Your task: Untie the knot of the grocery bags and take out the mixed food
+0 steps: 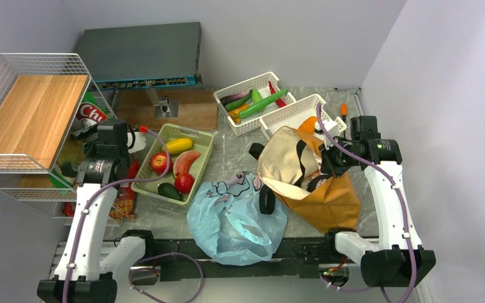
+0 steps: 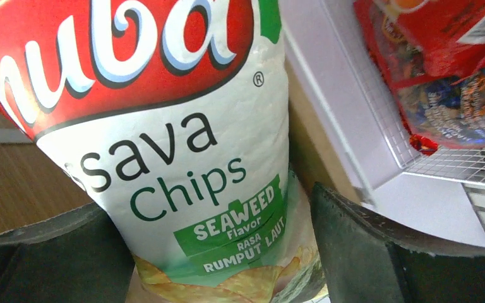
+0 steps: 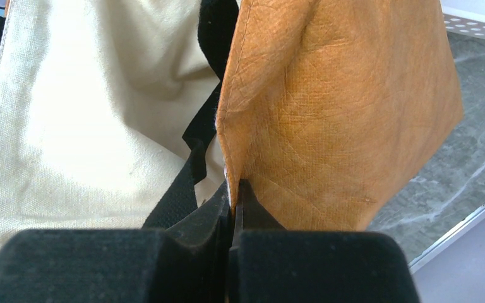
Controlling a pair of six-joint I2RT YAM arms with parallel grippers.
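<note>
Your left pincer [image 2: 205,199] stands wide at the wire shelf [image 1: 12,169] on the left of the desk [image 1: 227,158]. A chips bag [image 2: 164,126] stands upright between its fingers, and you cannot tell from the wrist view whether either pad touches it. Red snack packs [image 2: 448,69] lie on a wire tier just to the right of that bag.

Your right pincer [image 3: 233,192] is closed tight on the edge of the brown tote [image 1: 328,196], with the brown fabric pinched between its two pads. The tote lies on the right half of the desk. Its mouth is turned to the left, so the cream lining [image 1: 284,161] shows, and the black straps [image 1: 266,201] hang over its rim.

The blue plastic bag [image 1: 233,218] lies crumpled at the near edge of the desk between the two arm bases, touching the tote's left side.

Some of the food sits in the green tray [image 1: 208,142], left of the bags. It holds a yellow mango [image 1: 180,146], a red apple [image 1: 160,162], a watermelon slice [image 1: 186,162] and a dark avocado [image 1: 169,191]. At the far side, a white basket [image 1: 227,93] holds a long green cucumber [image 1: 263,104] among other vegetables. A second white basket [image 1: 290,113] stands just to its right, near the tote's far end.
</note>
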